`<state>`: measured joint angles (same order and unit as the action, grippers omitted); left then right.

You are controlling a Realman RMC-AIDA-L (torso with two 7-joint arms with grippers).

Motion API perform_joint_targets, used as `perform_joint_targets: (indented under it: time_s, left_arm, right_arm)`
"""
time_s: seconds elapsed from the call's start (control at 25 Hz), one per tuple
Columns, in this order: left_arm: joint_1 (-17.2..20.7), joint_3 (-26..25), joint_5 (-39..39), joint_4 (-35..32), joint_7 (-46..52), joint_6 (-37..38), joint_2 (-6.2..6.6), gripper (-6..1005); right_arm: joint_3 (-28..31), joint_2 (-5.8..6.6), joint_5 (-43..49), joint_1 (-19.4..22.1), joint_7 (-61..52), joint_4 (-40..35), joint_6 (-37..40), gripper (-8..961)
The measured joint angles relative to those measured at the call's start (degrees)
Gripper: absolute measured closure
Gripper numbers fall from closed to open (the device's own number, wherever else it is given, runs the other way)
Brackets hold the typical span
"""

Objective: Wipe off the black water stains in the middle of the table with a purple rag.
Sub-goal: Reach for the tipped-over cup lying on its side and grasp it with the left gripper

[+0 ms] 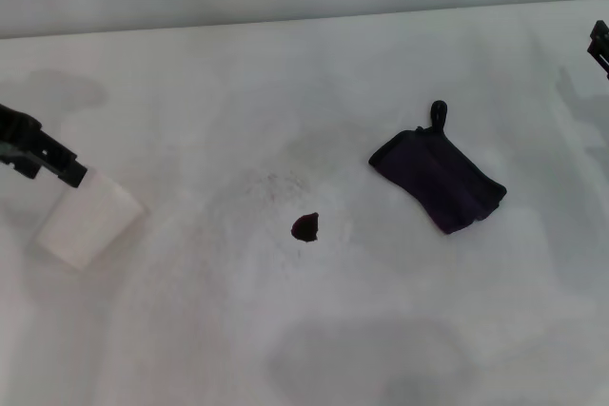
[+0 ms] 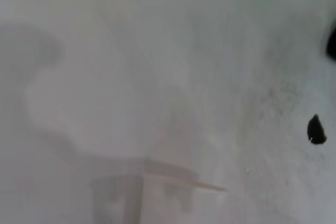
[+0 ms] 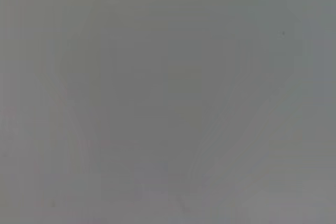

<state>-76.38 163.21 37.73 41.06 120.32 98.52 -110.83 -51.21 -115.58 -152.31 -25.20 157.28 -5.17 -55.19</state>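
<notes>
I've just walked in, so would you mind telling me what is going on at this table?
Nothing is being handled yet. The purple rag lies flat on the white table, untouched, to the robot's right of the small black water stain, which has not been wiped. The left gripper hangs at the left edge above a white block, and the right gripper sits at the far right edge, away from the rag.

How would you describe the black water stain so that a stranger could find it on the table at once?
Start from the broad white table and look to its middle. There, to the left of the purple rag and apart from it, sits the black water stain. It is one small irregular dark blot, far smaller than the folded cloth, with no loop tab.
</notes>
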Motion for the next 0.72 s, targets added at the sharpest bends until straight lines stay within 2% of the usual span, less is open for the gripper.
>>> perform_joint_targets:
  time_s: [0.2, 0.36, 0.44, 0.72]
  left_arm:
    - [-0.18, 0.0, 0.42, 0.51, 0.62, -1.35, -1.91, 304]
    - [0.5, 0.0, 0.94, 0.52, 1.33, -3.39, -2.74, 362]
    - [0.74, 0.0, 1.15, 0.53, 1.38, -3.92, -2.82, 407]
    - [1.72, 0.01, 1.64, 0.84, 0.96, -5.12, -2.76, 396]
  right_arm:
    - [0.06, -0.02, 0.0, -0.88, -0.03, -0.06, 1.68, 83]
    - [0.08, -0.09, 0.0, -1.19, -0.04, -0.09, 2.0, 83]
    - [0.3, -0.1, 0.0, -1.33, -0.04, -0.1, 2.04, 83]
    - [0.75, -0.2, 0.0, -1.63, -0.12, 0.03, 2.15, 83]
